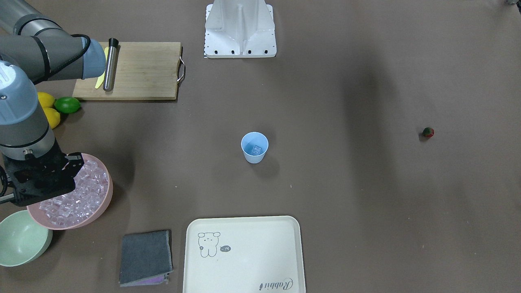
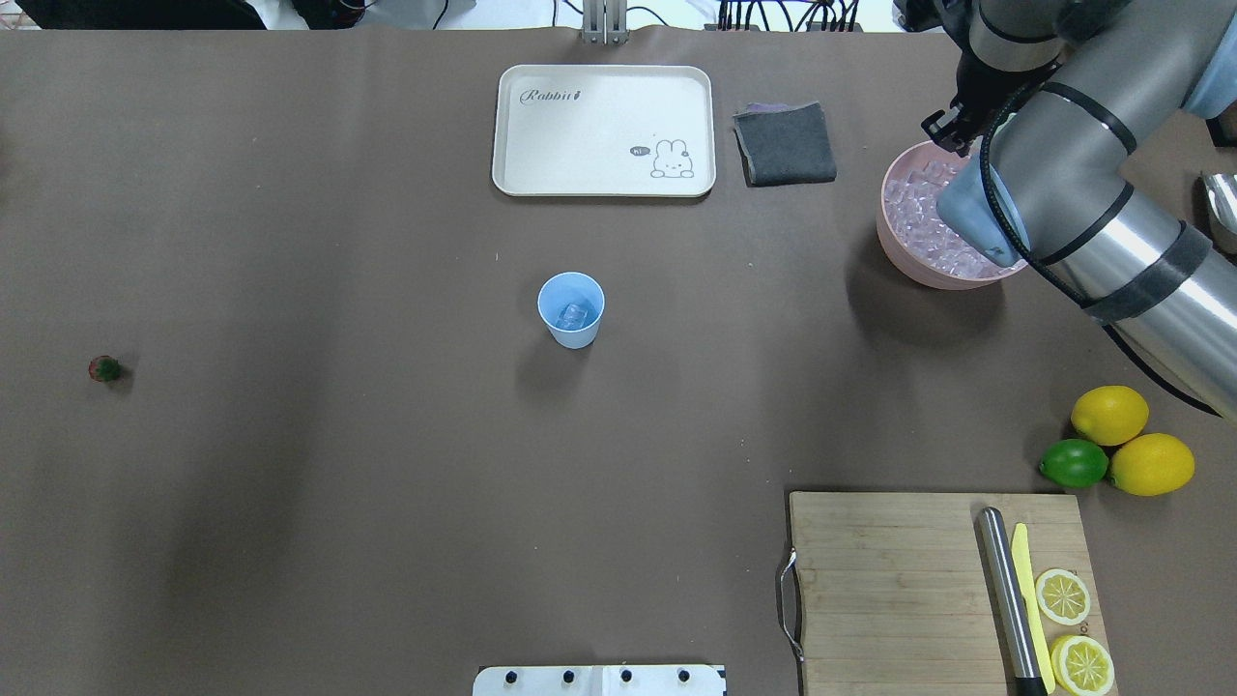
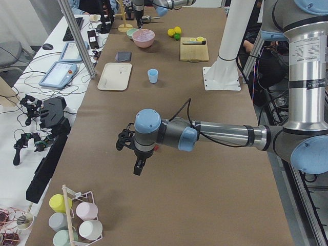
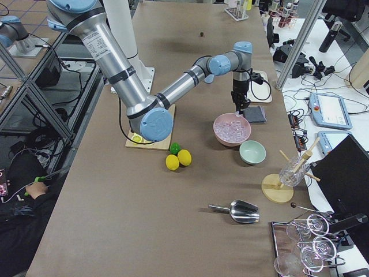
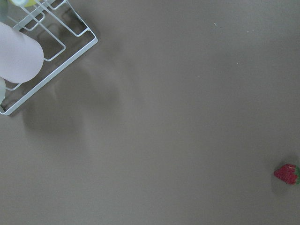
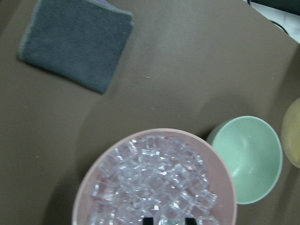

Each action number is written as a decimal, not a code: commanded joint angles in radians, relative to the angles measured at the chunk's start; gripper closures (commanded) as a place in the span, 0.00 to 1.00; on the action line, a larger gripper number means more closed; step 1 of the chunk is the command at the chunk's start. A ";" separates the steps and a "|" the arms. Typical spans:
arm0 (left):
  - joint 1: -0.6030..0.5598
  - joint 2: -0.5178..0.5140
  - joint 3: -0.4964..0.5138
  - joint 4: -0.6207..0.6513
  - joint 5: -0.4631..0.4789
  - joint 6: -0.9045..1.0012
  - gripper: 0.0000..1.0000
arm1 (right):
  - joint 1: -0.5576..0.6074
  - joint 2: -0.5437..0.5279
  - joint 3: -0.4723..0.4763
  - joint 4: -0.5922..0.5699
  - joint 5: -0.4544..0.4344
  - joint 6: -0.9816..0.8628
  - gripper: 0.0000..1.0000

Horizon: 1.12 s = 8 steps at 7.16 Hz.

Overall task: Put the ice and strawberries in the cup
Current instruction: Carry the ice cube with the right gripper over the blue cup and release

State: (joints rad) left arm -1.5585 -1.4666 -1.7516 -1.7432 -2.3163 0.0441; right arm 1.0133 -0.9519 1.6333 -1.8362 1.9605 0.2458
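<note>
The light-blue cup stands upright mid-table with one ice cube inside. The pink bowl is heaped with clear ice cubes. My right gripper hangs over the bowl's ice, fingertips closed on an ice cube. The small red strawberry lies alone far off on the table; it also shows in the left wrist view. My left gripper hovers near the strawberry, seen only in the exterior left view, and it is wide open.
A pale-green bowl sits beside the pink bowl. A grey cloth and cream tray lie nearby. A cutting board holds a steel rod, a knife and lemon halves; lemons and a lime sit beside it. A wire cup rack is near the left arm.
</note>
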 commanded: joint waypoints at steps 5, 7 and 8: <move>0.000 -0.015 0.020 -0.001 0.000 -0.001 0.02 | -0.292 0.234 -0.120 0.452 0.197 0.817 1.00; 0.000 -0.018 0.020 0.001 0.000 -0.001 0.02 | -0.358 0.269 -0.179 0.453 0.097 0.857 1.00; 0.000 -0.020 0.020 0.001 0.000 -0.001 0.02 | -0.369 0.269 -0.206 0.454 0.081 0.857 1.00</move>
State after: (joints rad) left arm -1.5585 -1.4838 -1.7326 -1.7431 -2.3163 0.0429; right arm 0.6701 -0.6928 1.4643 -1.3850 2.0784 1.0924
